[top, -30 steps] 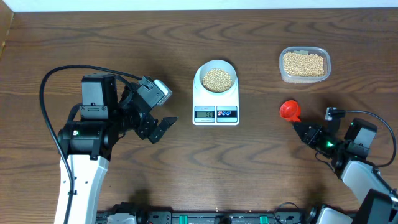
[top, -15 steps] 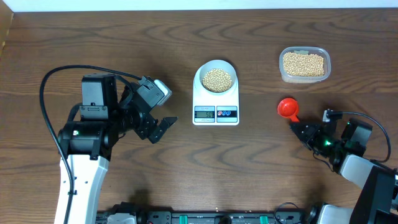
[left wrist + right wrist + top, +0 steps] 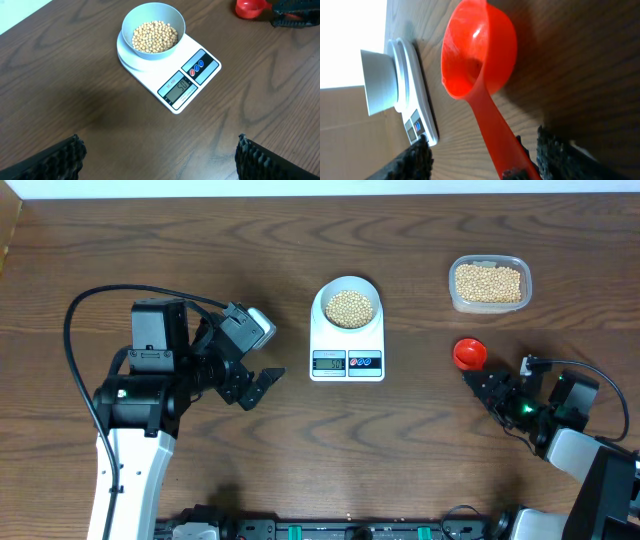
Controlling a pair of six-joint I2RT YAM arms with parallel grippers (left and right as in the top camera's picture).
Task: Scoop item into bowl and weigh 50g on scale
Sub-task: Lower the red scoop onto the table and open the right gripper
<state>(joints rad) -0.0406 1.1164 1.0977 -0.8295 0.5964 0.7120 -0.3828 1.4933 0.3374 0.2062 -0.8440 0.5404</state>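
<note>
The pale bowl (image 3: 350, 280) stands on the white scale (image 3: 347, 362) at the table's middle, filled with tan beans (image 3: 349, 308). In the left wrist view the bowl (image 3: 129, 20) and scale (image 3: 190, 80) lie ahead of my left gripper (image 3: 160, 160) (image 3: 262, 385), which is wide open with nothing in it and hangs left of the scale. A red scoop (image 3: 469, 354) lies on the table at the right. Its handle runs back between the parted fingers of my right gripper (image 3: 487, 388). In the right wrist view the scoop (image 3: 477, 50) is empty, and the right gripper (image 3: 485, 157) stands open around the handle.
A clear plastic tub (image 3: 453, 285) holding more beans sits at the back right, beyond the scoop. The left arm's body and cable fill the left side of the table. Bare wood lies between the scale and the scoop.
My right gripper's jaws have parted from the scoop handle. The scoop's cup has shifted slightly to the right and rests on the table. The left arm has not moved.
</note>
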